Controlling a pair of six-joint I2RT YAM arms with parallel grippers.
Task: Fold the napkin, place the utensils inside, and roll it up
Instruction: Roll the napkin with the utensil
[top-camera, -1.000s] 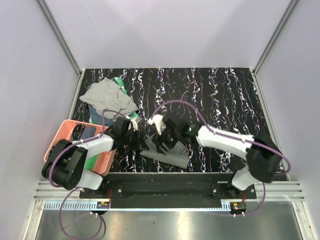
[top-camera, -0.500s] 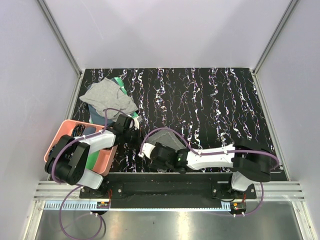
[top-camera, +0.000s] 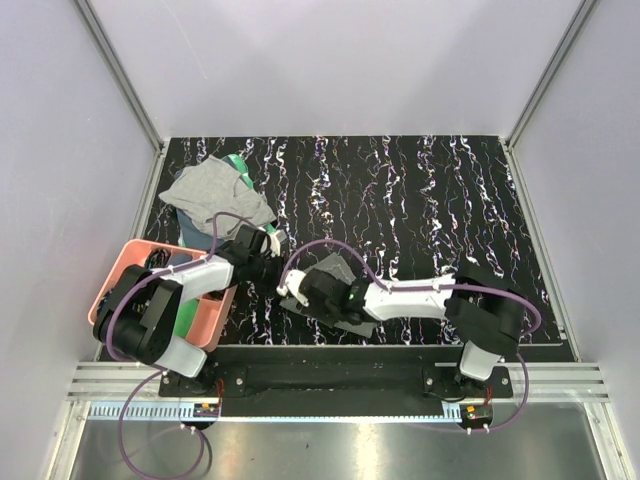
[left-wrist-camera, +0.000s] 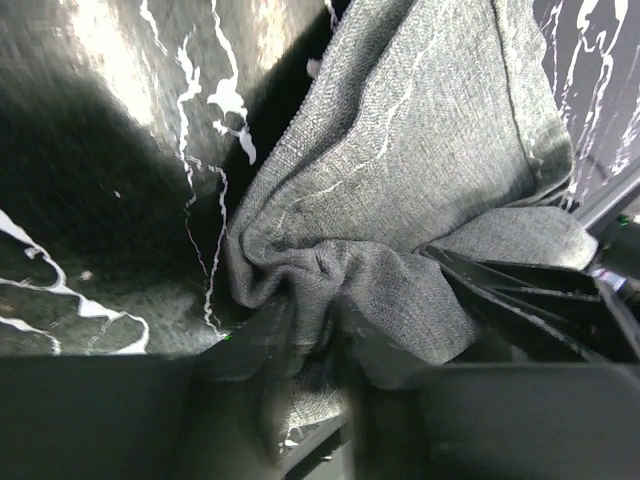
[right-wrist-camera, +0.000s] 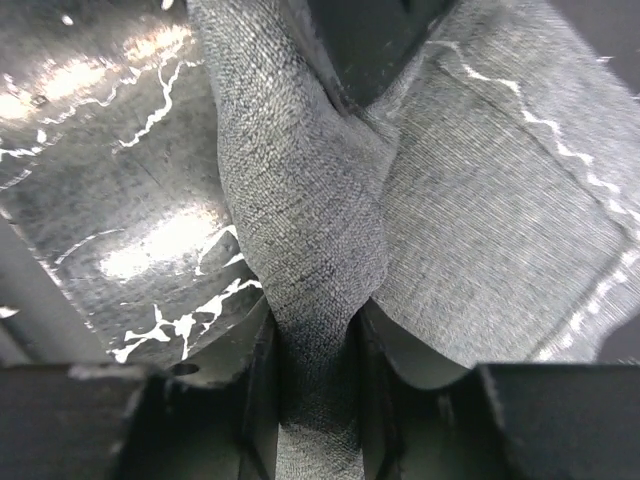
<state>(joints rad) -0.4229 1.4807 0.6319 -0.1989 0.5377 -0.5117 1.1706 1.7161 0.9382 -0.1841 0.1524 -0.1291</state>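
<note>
- Near the front edge of the black marbled table (top-camera: 450, 200), just left of centre, the dark grey napkin (top-camera: 336, 270) lies bunched between both arms.
- The right gripper (right-wrist-camera: 315, 370) is clenched on a raised fold of the napkin.
- The left gripper (left-wrist-camera: 310, 360) has cloth between its blurred fingers; I cannot tell whether it grips.

Napkin (top-camera: 337, 270) near front table (top-camera: 450, 200) edge, bin (top-camera: 118, 275) to its left (cloth heap (top-camera: 215, 195) behind bin)

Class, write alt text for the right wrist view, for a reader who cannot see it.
A ridge of the grey napkin is pinched between the fingers of the right gripper. The rest of the cloth spreads right over a black, white-veined table.
</note>
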